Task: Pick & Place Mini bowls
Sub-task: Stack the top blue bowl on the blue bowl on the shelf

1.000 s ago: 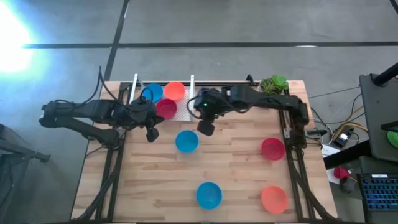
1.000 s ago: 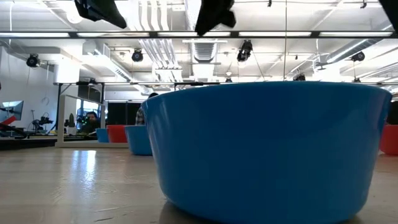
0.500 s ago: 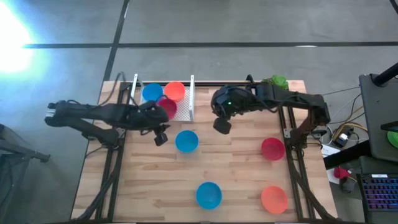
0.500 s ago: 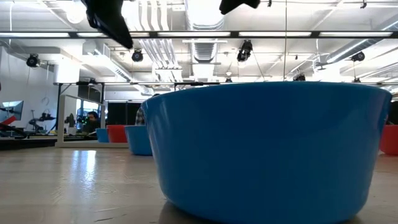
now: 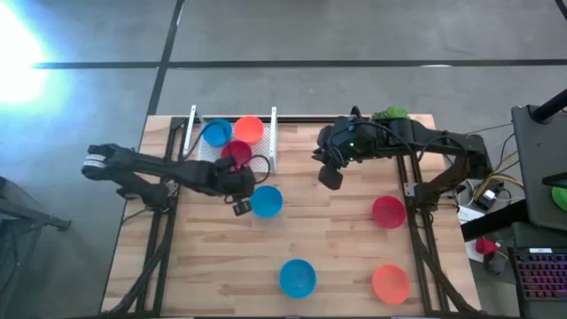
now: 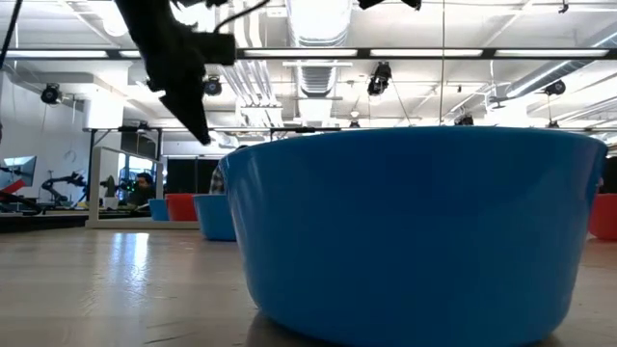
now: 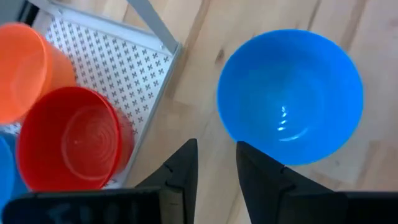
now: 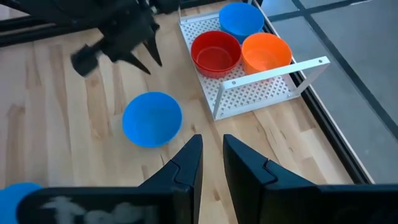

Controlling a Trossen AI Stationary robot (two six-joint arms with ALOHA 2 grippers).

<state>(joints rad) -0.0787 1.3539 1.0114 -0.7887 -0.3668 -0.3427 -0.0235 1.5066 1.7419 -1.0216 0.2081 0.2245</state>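
Three mini bowls sit in the white perforated tray [image 5: 266, 151] at the far edge: blue [image 5: 215, 134], orange [image 5: 249, 129] and red [image 5: 236, 152]. Another blue bowl [image 5: 266, 201] stands on the table just near of the tray. My left gripper [image 5: 241, 208] hovers by that bowl's left rim, open by a narrow gap; in the left wrist view, my left gripper [image 7: 214, 155] points down beside the blue bowl [image 7: 290, 96]. My right gripper [image 5: 331, 177] hangs right of the tray, open by a narrow gap [image 8: 212, 152] and holding nothing.
Three more bowls stand on the table: red [image 5: 388, 212] at the right, blue [image 5: 298, 277] near the front middle, orange [image 5: 391, 283] at the front right. A green plant [image 5: 390, 115] stands at the far right corner. The front blue bowl [image 6: 424, 231] fills the low view.
My left gripper has moved right and toward the near edge, coming down beside the loose blue bowl. My right gripper has drawn away from the tray toward the table's right and risen. No bowl has moved.
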